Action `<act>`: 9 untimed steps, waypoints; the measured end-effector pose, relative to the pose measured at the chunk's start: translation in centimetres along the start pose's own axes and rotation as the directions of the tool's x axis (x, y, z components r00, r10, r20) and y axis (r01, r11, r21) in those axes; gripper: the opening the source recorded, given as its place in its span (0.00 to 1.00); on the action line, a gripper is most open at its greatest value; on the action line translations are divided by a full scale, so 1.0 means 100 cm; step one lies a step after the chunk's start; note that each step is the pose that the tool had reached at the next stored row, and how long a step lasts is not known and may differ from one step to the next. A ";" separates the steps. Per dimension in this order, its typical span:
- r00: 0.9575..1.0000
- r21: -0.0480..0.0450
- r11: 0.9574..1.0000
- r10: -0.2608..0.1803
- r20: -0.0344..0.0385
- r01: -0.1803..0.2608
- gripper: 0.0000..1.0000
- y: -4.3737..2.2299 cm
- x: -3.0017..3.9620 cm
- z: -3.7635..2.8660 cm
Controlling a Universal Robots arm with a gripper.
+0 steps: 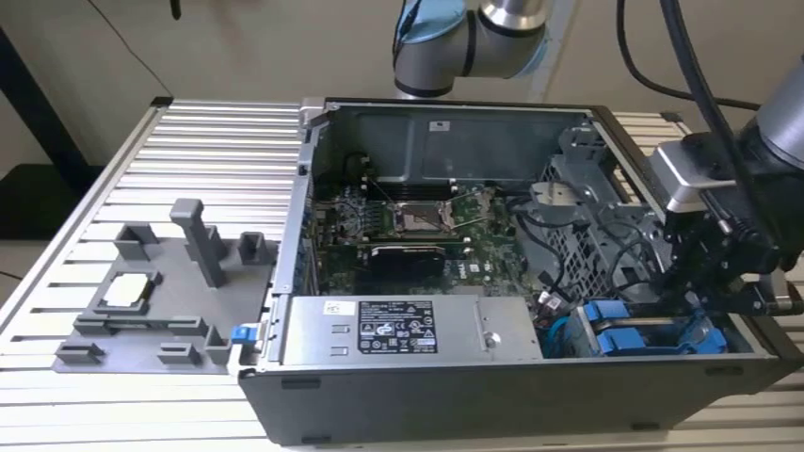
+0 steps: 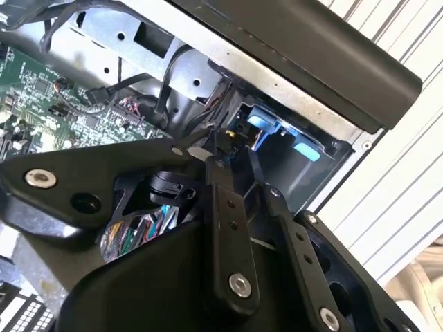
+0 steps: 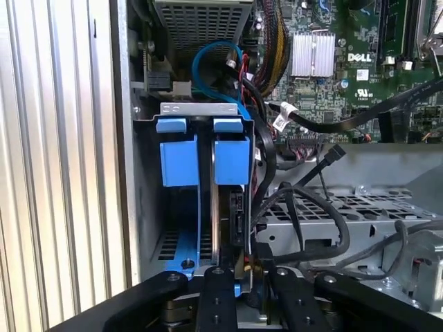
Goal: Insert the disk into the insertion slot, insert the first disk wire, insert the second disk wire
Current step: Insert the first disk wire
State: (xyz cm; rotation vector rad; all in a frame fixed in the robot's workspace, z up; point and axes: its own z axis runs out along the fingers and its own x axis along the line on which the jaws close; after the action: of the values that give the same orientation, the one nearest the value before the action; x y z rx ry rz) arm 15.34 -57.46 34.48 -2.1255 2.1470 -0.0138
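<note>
Jaws parted, just over disk (image 3: 230, 160), seated in insertion slot (image 3: 201, 108)

The blue-framed disk (image 3: 232, 160) stands edgewise inside the grey insertion slot (image 3: 201, 109).

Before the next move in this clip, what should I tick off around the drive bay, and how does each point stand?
1. Blue-framed drives seated in the insertion slot: ok, two stand side by side in it.
2. End effector at the slot: ok, right at the blue frames.
3. What the end effector holds: cannot tell.
4. Black cables plugged into a drive: cannot tell.
5. Those cables clear of the frames: not ok, they run right beside one frame.
</note>
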 end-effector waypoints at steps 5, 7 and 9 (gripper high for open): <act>1.000 0.000 1.000 0.000 0.004 0.000 0.27 -0.0012 -0.0011 -0.0136; 1.000 0.000 1.000 0.000 0.005 0.000 0.27 -0.0019 -0.0016 -0.0205; 1.000 0.000 1.000 0.000 0.005 0.000 0.27 -0.0025 -0.0023 -0.0281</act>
State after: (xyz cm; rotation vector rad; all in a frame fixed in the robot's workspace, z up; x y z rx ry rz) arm 15.34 -57.46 37.31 -2.1230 2.1447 -0.0082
